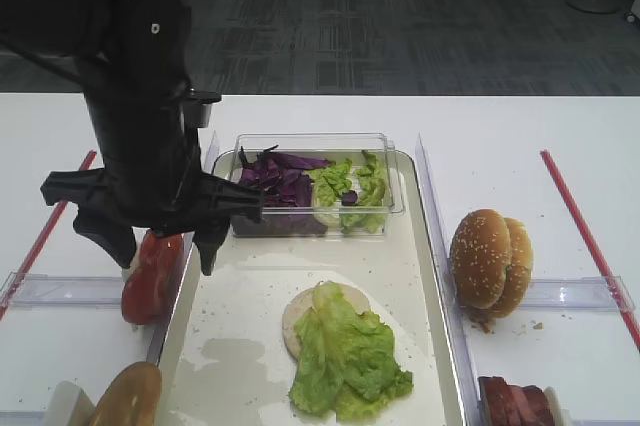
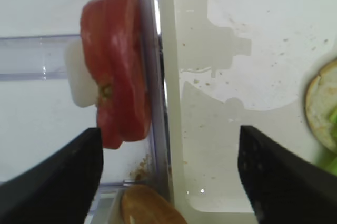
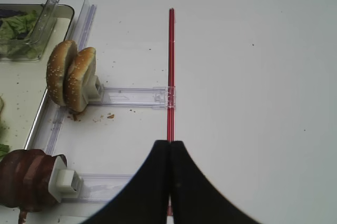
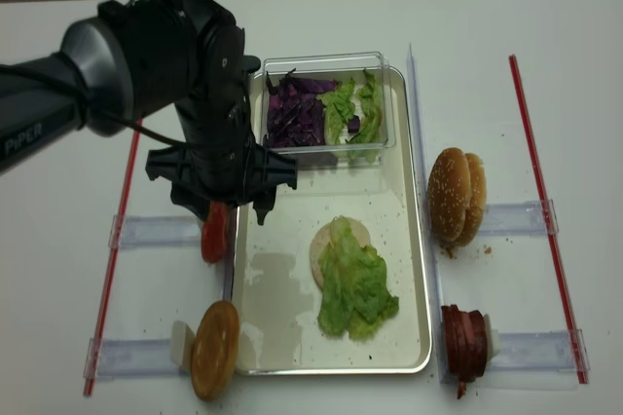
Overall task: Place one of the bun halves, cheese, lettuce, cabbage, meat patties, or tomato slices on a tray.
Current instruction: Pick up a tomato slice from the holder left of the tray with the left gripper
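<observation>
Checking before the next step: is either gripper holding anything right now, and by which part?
Nothing is held. The left gripper stands open above the tomato slices, not touching them; the right gripper is shut on nothing.

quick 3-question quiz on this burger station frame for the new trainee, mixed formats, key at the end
1. True or false: the left gripper is shut on a tomato slice.
2. What lies on the bun half in the tray? A) cheese B) lettuce C) meat patty
3. Fill in: the clear plastic box holds green leaf pieces and purple ____.

Key
1. False. The jaws stand wide, straddling the tray rim beside the tomato slices, holding nothing.
2. B
3. cabbage
</observation>
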You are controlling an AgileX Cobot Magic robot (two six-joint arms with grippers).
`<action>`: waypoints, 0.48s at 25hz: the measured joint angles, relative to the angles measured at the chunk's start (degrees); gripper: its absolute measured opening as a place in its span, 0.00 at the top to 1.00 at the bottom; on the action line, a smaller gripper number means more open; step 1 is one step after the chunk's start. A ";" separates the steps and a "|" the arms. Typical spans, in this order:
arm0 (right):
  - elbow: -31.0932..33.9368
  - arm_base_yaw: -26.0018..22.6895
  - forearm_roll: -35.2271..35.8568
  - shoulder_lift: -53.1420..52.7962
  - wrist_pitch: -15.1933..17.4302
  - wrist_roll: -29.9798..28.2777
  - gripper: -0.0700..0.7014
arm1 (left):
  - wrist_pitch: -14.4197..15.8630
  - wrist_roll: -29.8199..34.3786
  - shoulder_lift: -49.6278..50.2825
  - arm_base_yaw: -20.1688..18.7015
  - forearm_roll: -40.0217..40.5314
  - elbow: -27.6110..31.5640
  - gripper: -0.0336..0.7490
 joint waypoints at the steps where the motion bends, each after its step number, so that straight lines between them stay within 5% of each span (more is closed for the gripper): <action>1: 0.00 0.00 0.00 0.00 0.00 0.00 0.86 | 0.11 -0.10 0.00 0.21 0.07 0.00 0.33; 12: 0.00 0.00 0.00 0.00 0.00 0.00 0.86 | -2.93 -0.29 0.88 1.04 0.74 0.00 0.33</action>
